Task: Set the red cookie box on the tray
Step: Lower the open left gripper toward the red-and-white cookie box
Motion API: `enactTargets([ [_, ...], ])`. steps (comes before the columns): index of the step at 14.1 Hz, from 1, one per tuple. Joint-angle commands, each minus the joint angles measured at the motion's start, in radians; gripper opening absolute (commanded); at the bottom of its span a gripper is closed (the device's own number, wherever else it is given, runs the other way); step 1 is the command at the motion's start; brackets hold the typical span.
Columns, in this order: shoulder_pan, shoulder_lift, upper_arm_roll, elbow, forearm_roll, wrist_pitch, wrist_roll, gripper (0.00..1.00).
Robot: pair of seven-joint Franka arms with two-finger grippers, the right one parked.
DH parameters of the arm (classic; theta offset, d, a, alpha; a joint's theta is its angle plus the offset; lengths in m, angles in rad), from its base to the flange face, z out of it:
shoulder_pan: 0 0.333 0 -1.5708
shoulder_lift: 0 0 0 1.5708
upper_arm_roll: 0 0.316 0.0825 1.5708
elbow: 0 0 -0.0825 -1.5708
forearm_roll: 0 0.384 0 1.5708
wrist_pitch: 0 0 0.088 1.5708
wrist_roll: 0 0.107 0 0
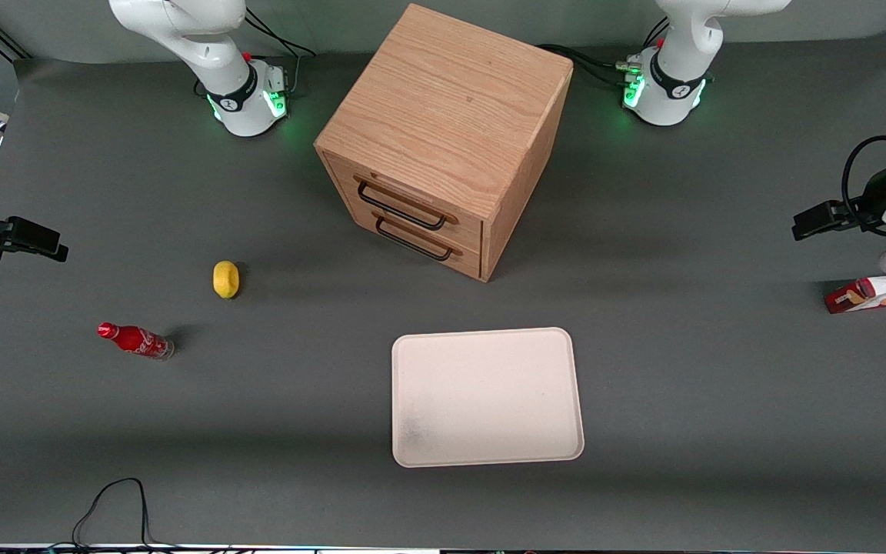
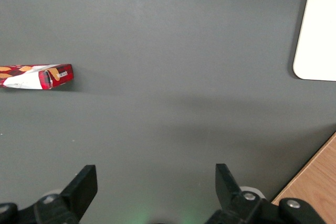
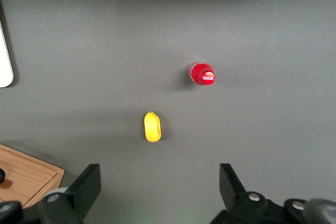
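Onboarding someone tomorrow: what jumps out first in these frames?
The wooden drawer cabinet dominates mid-table, with the bare cream tray in front of it, nearer the front camera. The red cookie box lies flat at the working arm's end of the table; the gripper hangs open above bare tabletop, off the box. A lemon and red soda bottle sit toward the parked arm's end.

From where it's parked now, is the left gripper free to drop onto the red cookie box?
Probably yes. The gripper hangs open above bare mat, and the red cookie box lies alone toward the working arm's end of the table, apart from the tray.
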Motion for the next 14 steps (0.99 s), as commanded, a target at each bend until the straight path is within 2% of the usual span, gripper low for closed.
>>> enactTargets([
  [1,0.027,-0.013,-0.033,0.005,-0.003,-0.03,-0.013,1.0],
  [14,0.032,-0.013,-0.038,0.017,0.007,-0.084,-0.026,1.0],
])
